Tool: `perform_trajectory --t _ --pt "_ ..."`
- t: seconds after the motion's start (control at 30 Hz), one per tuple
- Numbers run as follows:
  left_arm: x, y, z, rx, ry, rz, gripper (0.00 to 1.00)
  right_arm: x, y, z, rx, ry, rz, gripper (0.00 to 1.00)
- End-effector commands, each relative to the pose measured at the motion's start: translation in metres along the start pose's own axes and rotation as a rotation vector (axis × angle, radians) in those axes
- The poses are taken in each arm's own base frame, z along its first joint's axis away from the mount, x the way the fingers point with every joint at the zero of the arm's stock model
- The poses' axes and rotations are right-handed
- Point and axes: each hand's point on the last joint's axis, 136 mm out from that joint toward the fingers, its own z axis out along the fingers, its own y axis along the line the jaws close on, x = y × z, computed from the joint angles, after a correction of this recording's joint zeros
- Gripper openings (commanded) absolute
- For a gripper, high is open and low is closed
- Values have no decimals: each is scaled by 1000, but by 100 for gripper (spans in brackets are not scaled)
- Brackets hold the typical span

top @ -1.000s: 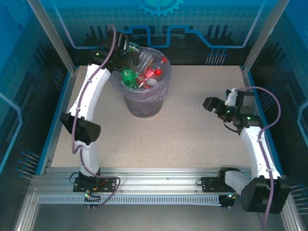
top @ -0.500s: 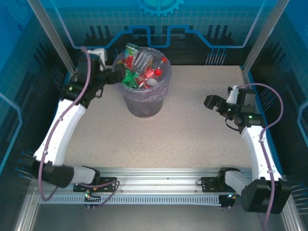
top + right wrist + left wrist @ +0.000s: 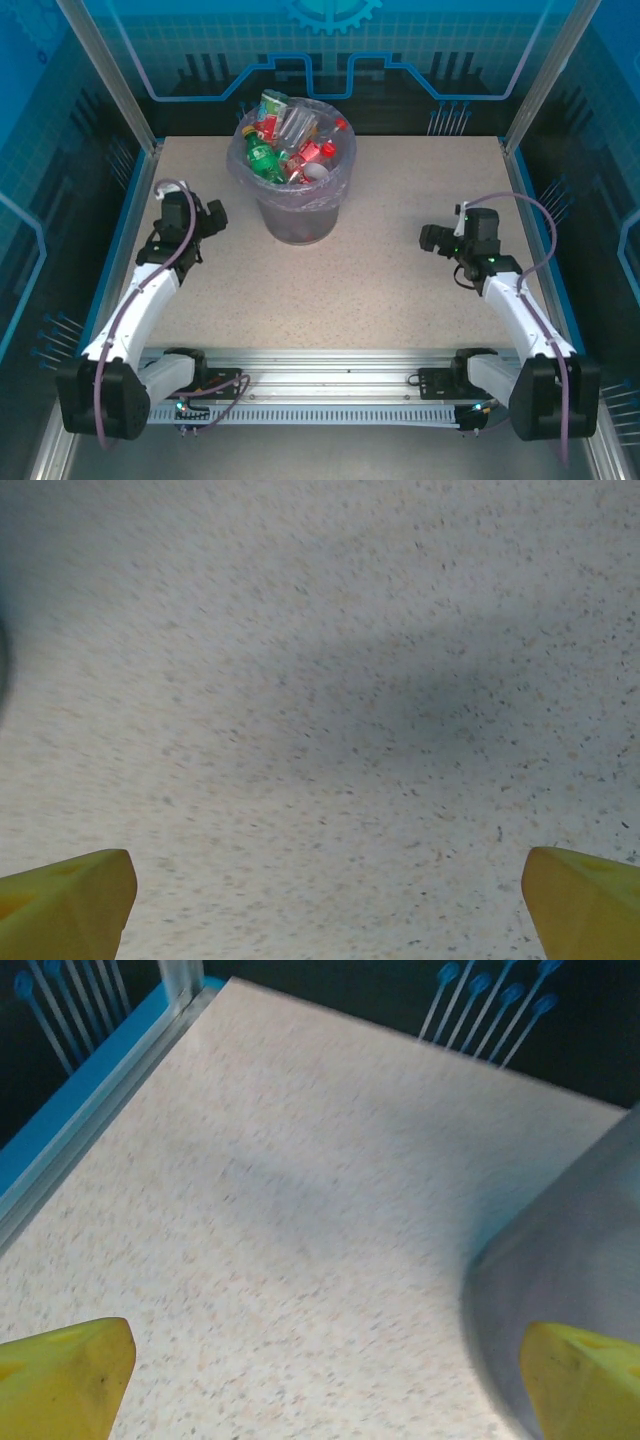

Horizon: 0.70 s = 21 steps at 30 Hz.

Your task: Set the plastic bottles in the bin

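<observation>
The bin (image 3: 296,205), grey and lined with a lilac bag, stands at the back of the table, left of centre. Several plastic bottles (image 3: 291,141) with red and green labels fill it to the rim. My left gripper (image 3: 212,215) hangs low over the table to the left of the bin, jaws open and empty. In the left wrist view the left gripper (image 3: 325,1390) has bare tabletop between its yellow fingertips (image 3: 62,1378), and the bin's wall (image 3: 575,1250) rises at the right. My right gripper (image 3: 428,238) is open to the right of the bin; the right gripper (image 3: 325,910) has nothing between its fingers.
The speckled table (image 3: 380,270) is bordered by blue rails (image 3: 128,225) on the left and right sides. A metal rail with both arm bases (image 3: 330,385) runs along the near edge. Blue panels wall the cell behind the bin.
My left arm has pulled back from over the bin's rim and dropped low at the table's left side, jaws opening wider. The right arm has drawn back and down slightly.
</observation>
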Motion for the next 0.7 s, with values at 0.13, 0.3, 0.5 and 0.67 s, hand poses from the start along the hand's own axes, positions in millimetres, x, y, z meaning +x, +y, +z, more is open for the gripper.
perform_trajectory --t 0.13,0.3,0.5,0.67 --pt "3 -7 42 16 -93 15 99 -8 -9 33 106 -154 -132 100" --pt "17 -15 67 44 -75 57 99 -12 -8 49 111 -230 -184 100" --pt "32 -16 85 48 -102 118 99 -32 -1 55 100 -332 -236 100" --pt "35 -12 91 44 -187 126 99 -39 5 62 87 -432 -255 100"
